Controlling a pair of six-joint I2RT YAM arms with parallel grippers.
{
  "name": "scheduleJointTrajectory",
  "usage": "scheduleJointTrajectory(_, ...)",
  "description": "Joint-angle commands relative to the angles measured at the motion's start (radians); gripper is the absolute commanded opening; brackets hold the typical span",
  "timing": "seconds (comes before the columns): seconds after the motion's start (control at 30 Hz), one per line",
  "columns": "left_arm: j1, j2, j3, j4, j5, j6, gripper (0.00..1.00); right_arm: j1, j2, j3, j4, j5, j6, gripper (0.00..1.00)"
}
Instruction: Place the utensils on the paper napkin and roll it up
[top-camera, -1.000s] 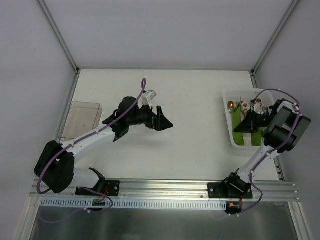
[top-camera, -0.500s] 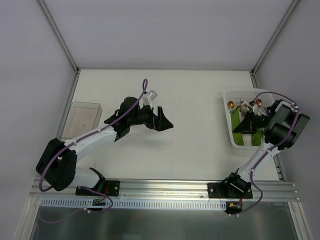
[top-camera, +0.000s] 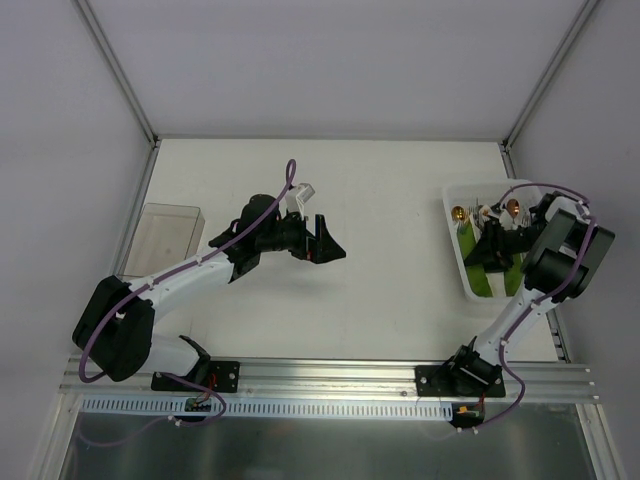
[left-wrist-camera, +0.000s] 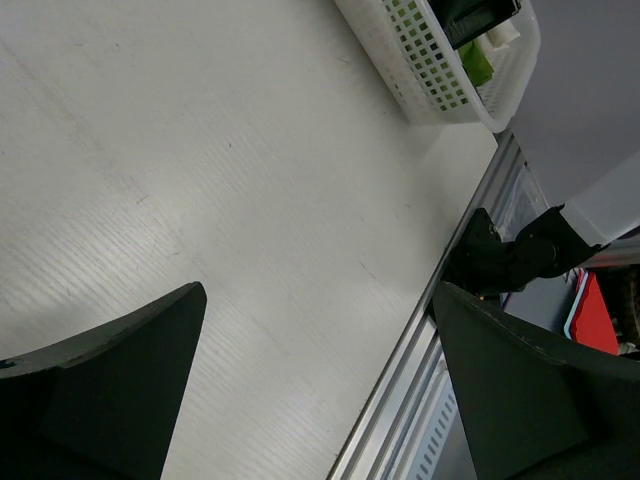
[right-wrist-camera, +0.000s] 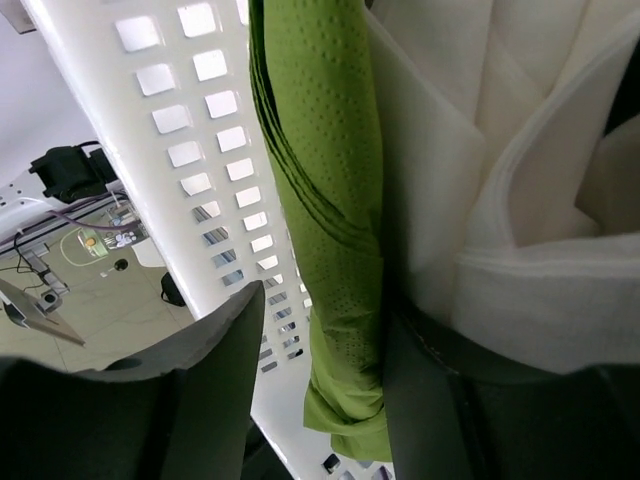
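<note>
Paper napkin (right-wrist-camera: 340, 250): olive-green, standing on edge in the white basket (top-camera: 456, 262) by the bench's (top-camera: 400, 190) right edge, tight against white paper sheets (right-wrist-camera: 500, 140).
Utensils (top-camera: 487, 211): gold and copper spoon bowls and fork heads showing at the basket's far end.
Right gripper (top-camera: 488, 248): down inside the basket, jaws released and straddling the napkin, a gap on one side.
Left gripper (top-camera: 338, 252): hovering over mid-bench, jaws spread wide, nothing between them.
</note>
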Motion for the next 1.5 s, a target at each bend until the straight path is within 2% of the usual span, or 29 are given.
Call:
scheduleJointTrajectory(0.0, 0.001, -0.018, 0.03, 0.008, 0.004, 0.004, 0.99, -0.002, -0.069, 0.009, -0.034, 0.135, 0.041, 0.52)
scheduleJointTrajectory(0.13, 0.003, -0.021, 0.027, 0.006, 0.001, 0.005, 0.99, 0.001, -0.105, 0.029, -0.022, 0.167, 0.055, 0.58)
scheduleJointTrajectory(0.3, 0.003, -0.018, 0.027, 0.006, -0.002, 0.005, 0.99, 0.018, -0.135, 0.05, -0.01, 0.203, 0.076, 0.59)
scheduleJointTrajectory(0.47, 0.001, -0.021, 0.028, -0.006, -0.026, 0.013, 0.99, 0.049, -0.192, 0.047, 0.032, 0.264, 0.098, 0.72)
scheduleJointTrajectory(0.73, 0.006, -0.061, 0.024, -0.072, -0.114, 0.03, 0.99, 0.073, -0.272, 0.115, 0.07, 0.353, 0.13, 0.78)
scheduleJointTrajectory(0.9, 0.043, -0.095, 0.05, -0.178, -0.184, 0.048, 0.99, 0.079, -0.341, 0.251, 0.049, 0.287, 0.125, 0.98)
scheduleJointTrajectory(0.97, 0.078, -0.118, 0.054, -0.221, -0.192, 0.055, 0.99, 0.095, -0.356, 0.279, 0.043, 0.249, 0.141, 0.99)
scheduleJointTrajectory(1.13, 0.161, -0.147, 0.111, -0.325, -0.239, 0.11, 0.99, 0.262, -0.451, 0.256, 0.108, 0.183, 0.268, 0.99)
scheduleJointTrajectory(1.3, 0.227, -0.117, 0.238, -0.463, -0.295, 0.197, 0.99, 0.534, -0.551, 0.113, 0.383, 0.175, 0.464, 0.99)
scheduleJointTrajectory(1.47, 0.233, -0.029, 0.307, -0.552, -0.371, 0.242, 0.99, 0.729, -0.588, -0.081, 0.611, 0.195, 0.57, 0.99)
